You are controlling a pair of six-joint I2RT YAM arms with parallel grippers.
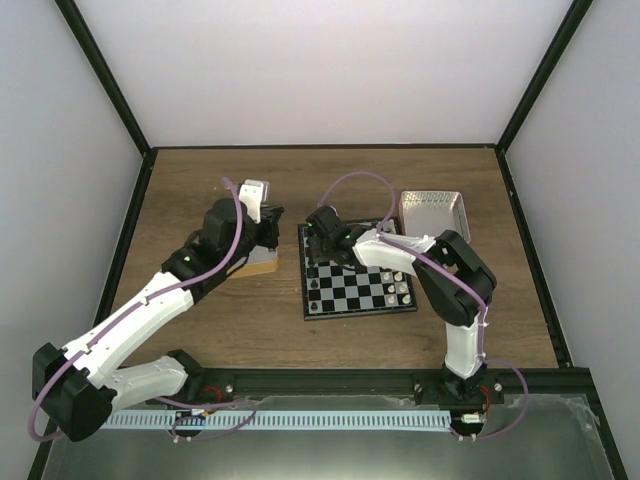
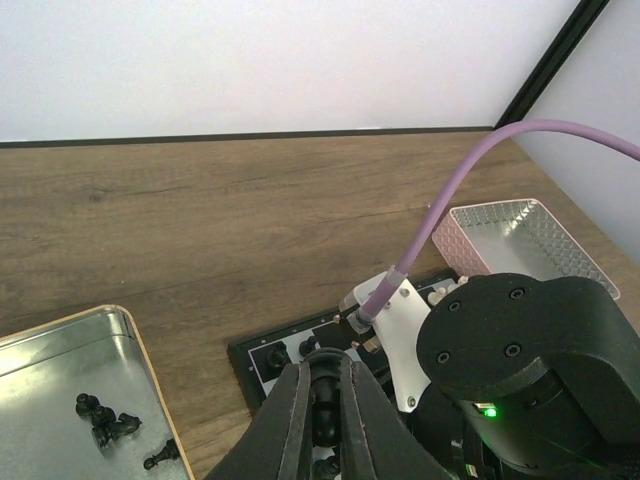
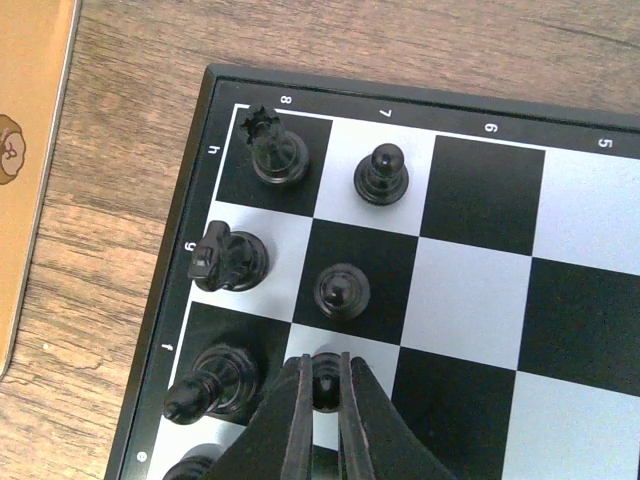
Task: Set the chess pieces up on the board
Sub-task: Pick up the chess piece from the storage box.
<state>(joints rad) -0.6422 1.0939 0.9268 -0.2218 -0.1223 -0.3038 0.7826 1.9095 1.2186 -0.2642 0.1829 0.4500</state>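
Chess pieces (image 3: 342, 292) stand at the upper left of the board (image 3: 480, 185); the right gripper (image 3: 323, 368) pinches a pawn (image 3: 325, 385) at bottom centre. Released crooked, it could topple onto the bishop (image 3: 215, 385) just beside. The left gripper (image 2: 323, 385) is closed; whether on anything is unclear.

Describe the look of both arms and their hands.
The left arm and right arm share white links, black joints and a looping purple cable each. The left hand and right hand each end in two slim, dark, tapering fingers. A green light glows on the right wrist.
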